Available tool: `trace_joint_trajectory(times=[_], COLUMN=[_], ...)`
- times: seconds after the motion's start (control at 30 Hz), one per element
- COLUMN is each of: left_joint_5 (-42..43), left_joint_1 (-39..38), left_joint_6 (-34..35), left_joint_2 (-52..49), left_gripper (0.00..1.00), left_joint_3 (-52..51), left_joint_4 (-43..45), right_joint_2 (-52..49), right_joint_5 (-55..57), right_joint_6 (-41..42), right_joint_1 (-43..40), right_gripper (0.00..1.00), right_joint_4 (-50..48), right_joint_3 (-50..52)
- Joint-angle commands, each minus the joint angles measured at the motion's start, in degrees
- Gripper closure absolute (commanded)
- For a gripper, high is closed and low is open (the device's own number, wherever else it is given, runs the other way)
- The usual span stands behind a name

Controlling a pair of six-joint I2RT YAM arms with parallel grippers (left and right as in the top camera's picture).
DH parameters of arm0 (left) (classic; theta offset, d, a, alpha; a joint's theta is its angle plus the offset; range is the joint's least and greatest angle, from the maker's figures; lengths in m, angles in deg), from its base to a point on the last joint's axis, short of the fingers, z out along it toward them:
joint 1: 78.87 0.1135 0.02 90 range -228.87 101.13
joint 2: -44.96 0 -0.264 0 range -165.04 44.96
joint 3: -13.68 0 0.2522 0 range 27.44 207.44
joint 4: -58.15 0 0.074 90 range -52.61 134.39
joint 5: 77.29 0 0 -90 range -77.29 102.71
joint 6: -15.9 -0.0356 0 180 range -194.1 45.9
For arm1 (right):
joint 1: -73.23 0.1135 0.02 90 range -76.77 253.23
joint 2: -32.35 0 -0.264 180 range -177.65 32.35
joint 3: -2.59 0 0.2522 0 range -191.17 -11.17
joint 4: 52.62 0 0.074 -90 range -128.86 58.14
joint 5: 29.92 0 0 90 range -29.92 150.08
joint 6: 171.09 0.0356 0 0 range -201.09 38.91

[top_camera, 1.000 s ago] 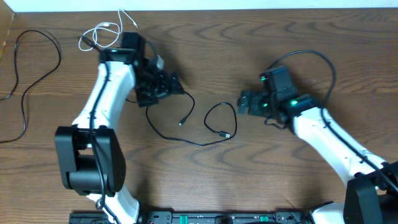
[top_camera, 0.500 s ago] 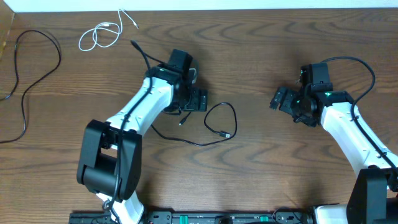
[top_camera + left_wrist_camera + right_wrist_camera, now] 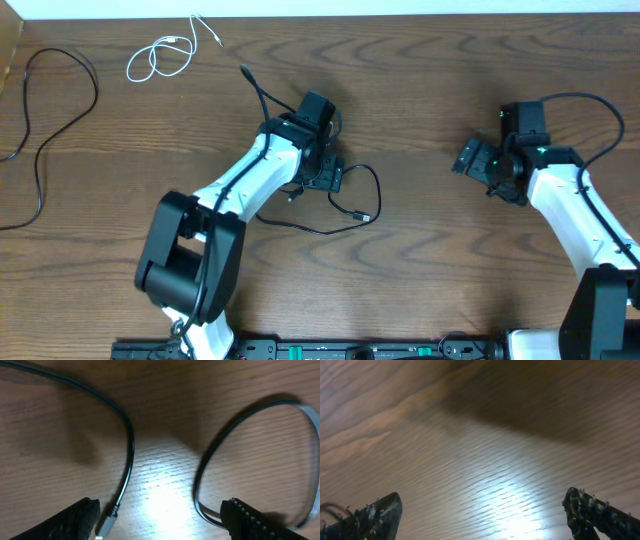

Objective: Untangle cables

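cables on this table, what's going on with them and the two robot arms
Cables are being untangled on a wooden table. The left claw hangs open close over the long thin black cable in the middle. A plug end and a loop of that cable show between its jaws, and nothing is gripped yet. The right claw is open over bare wood and holds nothing. A short coiled white cable and a second long black cable lie apart near the left edge, untouched.

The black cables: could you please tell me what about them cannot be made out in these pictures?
- Overhead: the left claw covers part of the middle black cable.
- Overhead: the far-left black cable runs off the left edge, ends unseen.
- Left wrist: the middle cable's loop is cut by the right edge.
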Motion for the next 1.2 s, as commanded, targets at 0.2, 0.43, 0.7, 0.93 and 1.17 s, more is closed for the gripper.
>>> trace_joint_trajectory(times=[0.2, 0.43, 0.7, 0.93, 1.17], left_joint_5=[1.4, 3.8, 2.5, -1.2, -1.2], left_joint_1=[-0.6, -1.0, -1.0, -1.0, -1.0], left_joint_6=[-6.6, -7.6, -7.6, -7.6, -7.6], left_joint_2=[-5.9, -6.0, -8.2, -8.7, -8.6], left_gripper=[0.1, 0.08, 0.33, 0.76, 0.92], left_joint_3=[-0.5, -0.5, -0.5, -0.5, -0.4], left_joint_4=[-0.1, -0.9, -1.6, -2.6, -2.6], right_joint_2=[-0.3, -0.3, -0.3, -0.3, -0.3], right_joint_5=[1.7, 1.7, 1.7, 1.7, 1.7], right_joint_6=[-0.4, -0.4, -0.4, -0.4, -0.4], right_joint_1=[-0.4, -0.4, -0.4, -0.4, -0.4], right_gripper=[0.01, 0.01, 0.01, 0.01, 0.01], right_joint_4=[0.2, 0.2, 0.2, 0.2, 0.2], right_joint_3=[0.0, 0.0, 0.0, 0.0, 0.0])
